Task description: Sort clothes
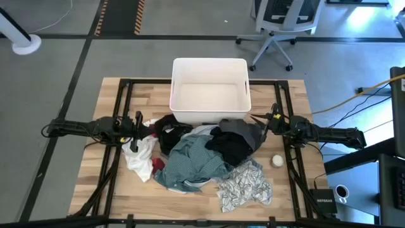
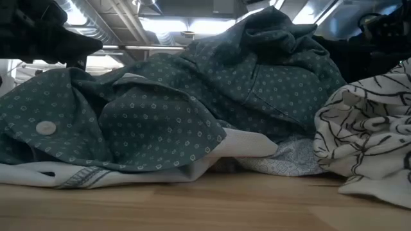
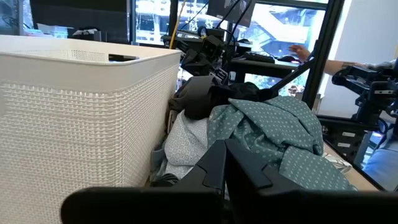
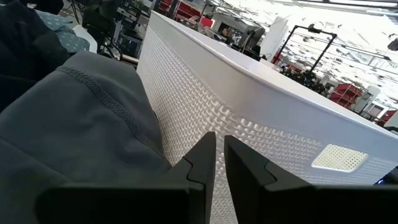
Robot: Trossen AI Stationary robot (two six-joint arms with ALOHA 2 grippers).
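A heap of clothes lies on the wooden table in front of the white tub. In it are a teal dotted shirt, a black piece, a grey piece, a white piece, a small red piece and a white black-patterned piece. My left gripper is shut and empty at the heap's left end, by the tub's near left corner. My right gripper is slightly open at the heap's right end, next to the grey piece and close to the tub's wall.
A small white ball lies on the table to the right of the heap. The tub stands at the table's far middle. Black frame rails run along the table's left and right sides. Bare wood shows along the near edge.
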